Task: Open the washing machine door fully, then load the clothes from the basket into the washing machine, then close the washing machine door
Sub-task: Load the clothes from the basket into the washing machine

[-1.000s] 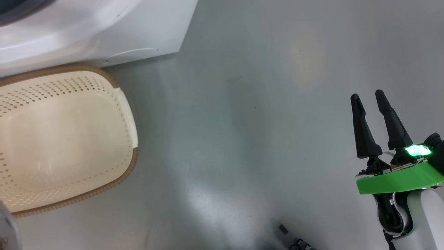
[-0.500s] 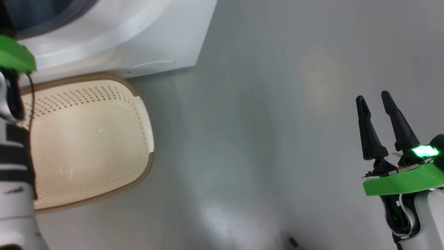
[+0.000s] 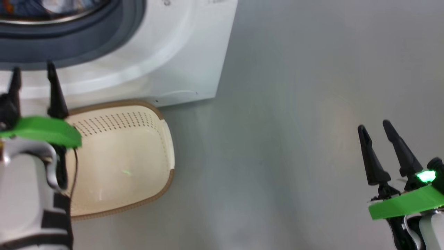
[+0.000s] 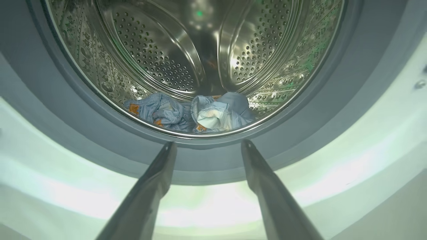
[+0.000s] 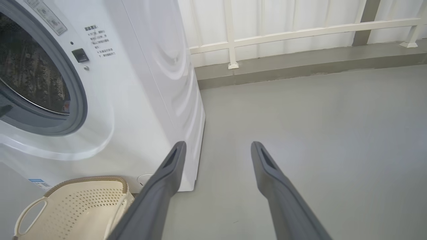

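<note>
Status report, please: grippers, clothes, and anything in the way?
Left gripper open, empty, facing the drum. Right gripper open, empty. Clothes in the drum, basket looks empty. Nothing blocks the drum opening.

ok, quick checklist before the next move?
1. Basket empty: ok.
2. Clothes inside the drum: ok, bunched at its bottom.
3. Gasket free of fabric: ok on the stretch in the left wrist view.
4. Left tool open and empty, outside the drum: ok.
5. Right tool open and empty: ok.
6. Washing machine door position: open.
</note>
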Available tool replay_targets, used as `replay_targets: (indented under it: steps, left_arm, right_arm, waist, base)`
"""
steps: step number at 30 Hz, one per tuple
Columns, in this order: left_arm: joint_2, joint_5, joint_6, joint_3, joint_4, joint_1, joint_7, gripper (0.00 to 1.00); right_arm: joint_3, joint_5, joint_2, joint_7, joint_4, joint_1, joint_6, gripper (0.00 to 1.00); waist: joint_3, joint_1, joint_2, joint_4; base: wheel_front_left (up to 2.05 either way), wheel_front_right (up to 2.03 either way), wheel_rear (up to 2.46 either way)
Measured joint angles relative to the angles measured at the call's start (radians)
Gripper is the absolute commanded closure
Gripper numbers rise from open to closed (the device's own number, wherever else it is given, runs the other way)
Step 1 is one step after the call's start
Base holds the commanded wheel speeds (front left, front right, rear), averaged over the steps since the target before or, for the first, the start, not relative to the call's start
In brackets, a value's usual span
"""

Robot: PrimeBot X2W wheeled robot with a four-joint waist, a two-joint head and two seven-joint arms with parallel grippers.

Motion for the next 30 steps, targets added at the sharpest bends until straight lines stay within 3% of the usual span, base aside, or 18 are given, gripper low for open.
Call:
replay_targets:
  steps: [14, 30]
  left_arm:
    - [-0.031, 0.017, -0.032, -0.004, -0.119, 0.332, 0.0, 0.0]
    - [-0.049, 0.003, -0.045, -0.005, -0.233, 0.571, 0.001, 0.0]
  right_arm:
    - [-0.003, -0.017, -0.021, 0.0, 0.024, 0.121, 0.0, 0.0]
    - [-0.029, -0.026, -0.019, 0.0, 0.035, 0.184, 0.0, 0.0]
  waist:
    - [-0.188, 0.0, 0.0, 0.05]
    - [-0.303, 0.0, -0.0001, 0.073]
  base:
    - [0.0, 0.0, 0.0]
    - [0.0, 0.0, 0.0]
